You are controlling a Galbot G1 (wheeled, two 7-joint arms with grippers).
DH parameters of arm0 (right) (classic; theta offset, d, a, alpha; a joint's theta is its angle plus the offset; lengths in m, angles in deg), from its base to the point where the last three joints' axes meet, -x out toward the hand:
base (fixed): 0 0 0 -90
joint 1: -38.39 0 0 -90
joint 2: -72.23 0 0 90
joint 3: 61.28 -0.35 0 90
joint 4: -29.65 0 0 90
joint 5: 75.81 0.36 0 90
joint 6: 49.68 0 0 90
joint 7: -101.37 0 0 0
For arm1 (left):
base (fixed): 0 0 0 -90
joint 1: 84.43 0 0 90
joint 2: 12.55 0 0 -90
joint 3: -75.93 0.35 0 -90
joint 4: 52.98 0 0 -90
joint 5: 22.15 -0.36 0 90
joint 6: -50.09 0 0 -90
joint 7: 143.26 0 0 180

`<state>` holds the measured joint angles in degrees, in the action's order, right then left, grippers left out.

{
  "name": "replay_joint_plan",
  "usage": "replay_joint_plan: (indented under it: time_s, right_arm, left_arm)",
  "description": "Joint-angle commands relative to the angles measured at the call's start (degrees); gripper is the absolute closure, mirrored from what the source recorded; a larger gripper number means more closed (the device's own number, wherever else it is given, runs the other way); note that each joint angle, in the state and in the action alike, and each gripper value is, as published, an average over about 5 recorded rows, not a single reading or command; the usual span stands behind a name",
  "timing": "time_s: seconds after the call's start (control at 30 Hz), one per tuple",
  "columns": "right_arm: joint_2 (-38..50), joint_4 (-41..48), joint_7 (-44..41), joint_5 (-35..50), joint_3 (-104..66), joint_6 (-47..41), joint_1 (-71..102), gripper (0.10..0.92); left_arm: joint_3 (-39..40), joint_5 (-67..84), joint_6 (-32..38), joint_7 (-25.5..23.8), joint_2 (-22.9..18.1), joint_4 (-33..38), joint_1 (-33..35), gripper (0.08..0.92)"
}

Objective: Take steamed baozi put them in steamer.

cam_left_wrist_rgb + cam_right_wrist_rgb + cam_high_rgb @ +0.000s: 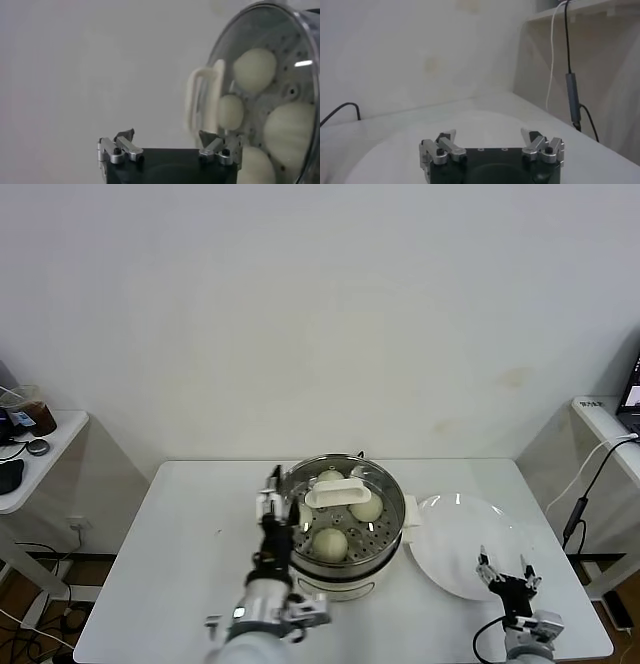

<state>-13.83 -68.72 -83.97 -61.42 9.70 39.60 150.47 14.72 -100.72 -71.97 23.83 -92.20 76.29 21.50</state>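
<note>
The steamer [345, 572], a shiny steel pot on a cream base, stands at the middle of the white table. A glass lid [300, 484] with a cream handle [337, 492] lies over it. Through the glass I see several cream-white baozi [331, 542] [255, 62] on the perforated tray. My left gripper [272, 506] [167, 140] hangs open and empty just off the steamer's left rim, beside the lid handle [205, 102]. My right gripper [507, 572] [492, 137] is open and empty, low over the white plate [455, 534] [470, 125].
The flat white plate lies right of the steamer, touching its side handle. Bare table [190, 554] spreads to the left. A side table [30, 474] with small items stands far left. At far right stands a shelf with a dangling cable [585, 494] [572, 90].
</note>
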Motion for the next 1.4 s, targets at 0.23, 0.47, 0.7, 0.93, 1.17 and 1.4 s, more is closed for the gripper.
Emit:
replay_joint_plan:
  time_s: [0.23, 0.47, 0.7, 0.93, 1.17, 1.4]
  right_arm:
    - [4.74, -13.0, -4.59, -2.87, 5.98, -3.41, 9.64, 0.203]
    - [6.6, -15.85, -3.48, -3.89, 7.74, -3.23, 13.66, 0.203]
    - [6.29, -17.7, -2.77, -5.7, 9.9, -3.42, 15.35, 0.203]
    - [5.36, -20.01, -3.29, -8.12, 8.91, -5.9, 16.38, 0.203]
    - [5.86, -21.64, -4.97, -8.81, 7.98, -7.39, 18.43, 0.203]
    - [5.34, -24.0, -5.49, -8.35, 7.54, -8.63, 19.74, 0.203]
  left_arm:
    - [-37.25, 66.65, 29.87, 14.96, 0.37, -3.54, 17.39, 0.177]
    - [-36.61, 74.82, 27.57, 15.09, -2.81, -9.84, 22.69, 0.177]
    - [-34.85, 75.1, 23.8, 14.88, -3.95, -9.72, 26.88, 0.177]
    - [-34.22, 74.07, 24.8, 13.78, -4.08, -7.36, 28.2, 0.177]
    - [-34.32, 73.23, 24.88, 13.15, -3.63, -5.91, 29.11, 0.177]
    - [-33.43, 73.29, 25.19, 13.22, -3.51, -3.06, 31.18, 0.177]
